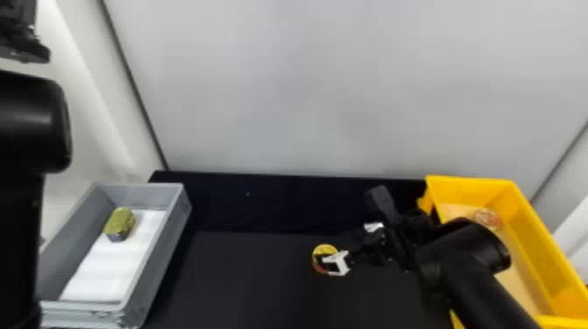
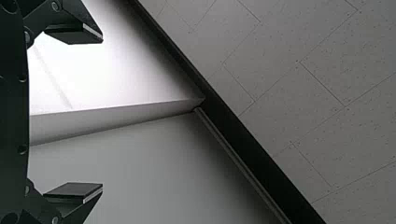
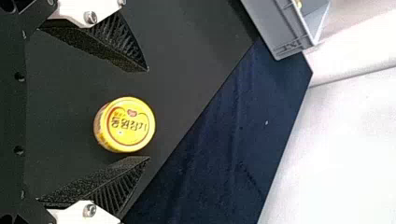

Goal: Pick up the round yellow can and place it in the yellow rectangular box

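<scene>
The round yellow can [image 3: 126,125] is being held up by the black table [image 1: 245,271], and its flat yellow lid is being turned toward the right wrist camera. The can is still below the right gripper [image 1: 350,251]. Its two black fingers are being held wide, and nothing is being squeezed by them. The can is being placed closer to one finger than to the other, but that finger is not being touched.

To the left of the can, and well apart from it, the left gripper [image 1: 26,46] is being held up high. In the left wrist view, the fingers of the left gripper [image 2: 102,112] are being kept wide, with nothing being held between them.

Also to the left of the can, a white sheet [image 1: 109,267] and a small green and dark block [image 1: 119,223] are being held inside a grey box [image 1: 164,258]. To the right of the can, a see-through thing with some red [image 1: 488,218] is being held inside the yellow rectangular box [image 1: 525,225]. Behind the can, a strip is being covered by dark cloth [image 1: 262,201].
</scene>
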Controlling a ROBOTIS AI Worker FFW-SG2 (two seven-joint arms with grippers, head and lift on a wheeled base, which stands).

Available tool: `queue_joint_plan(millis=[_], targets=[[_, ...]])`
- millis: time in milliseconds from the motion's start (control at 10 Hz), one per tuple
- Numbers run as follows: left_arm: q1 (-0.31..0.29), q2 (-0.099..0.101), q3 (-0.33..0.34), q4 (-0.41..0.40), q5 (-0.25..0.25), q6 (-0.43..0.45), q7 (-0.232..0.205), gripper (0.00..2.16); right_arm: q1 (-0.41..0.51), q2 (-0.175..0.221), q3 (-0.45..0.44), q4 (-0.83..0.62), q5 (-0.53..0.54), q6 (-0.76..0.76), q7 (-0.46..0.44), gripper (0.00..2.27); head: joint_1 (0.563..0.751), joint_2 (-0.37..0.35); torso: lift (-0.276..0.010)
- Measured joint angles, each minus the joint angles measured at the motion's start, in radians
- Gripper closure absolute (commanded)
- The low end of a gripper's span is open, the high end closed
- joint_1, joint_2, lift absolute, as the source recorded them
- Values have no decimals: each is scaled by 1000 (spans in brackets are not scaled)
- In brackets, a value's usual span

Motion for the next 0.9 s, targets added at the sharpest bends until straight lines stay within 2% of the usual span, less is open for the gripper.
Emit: queue_joint_plan(millis=[500, 900], targets=[[-19, -14, -32, 29, 1, -23, 1, 154, -66, 3, -16, 166, 7, -70, -54, 128, 663, 54, -10], [-24, -20, -55, 46, 4, -44, 1, 153, -97, 22, -14, 264, -22, -134, -88, 134, 663, 54, -10]])
